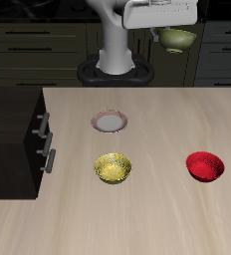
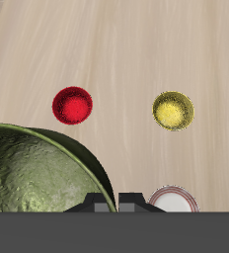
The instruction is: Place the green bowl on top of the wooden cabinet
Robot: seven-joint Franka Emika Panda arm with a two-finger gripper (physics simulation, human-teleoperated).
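My gripper (image 1: pixel 173 32) is raised high above the table's back edge and is shut on the green bowl (image 1: pixel 177 41), which hangs just below it. In the wrist view the green bowl (image 2: pixel 38 173) fills the near field, olive with a mottled inside; the fingers are visible beside its rim. The wooden cabinet (image 1: pixel 13 139) is a near-black box with silver bar handles, standing at the table's side, well away from the gripper and far below it. Its flat top is bare.
A yellow-gold speckled bowl (image 1: pixel 114 167) (image 2: pixel 173 110) sits mid-table. A glossy red bowl (image 1: pixel 204 164) (image 2: pixel 73 105) sits beside it, away from the cabinet. A small white plate with a pink rim (image 1: pixel 109 122) (image 2: pixel 173 201) lies farther back. The robot base (image 1: pixel 115 66) stands behind.
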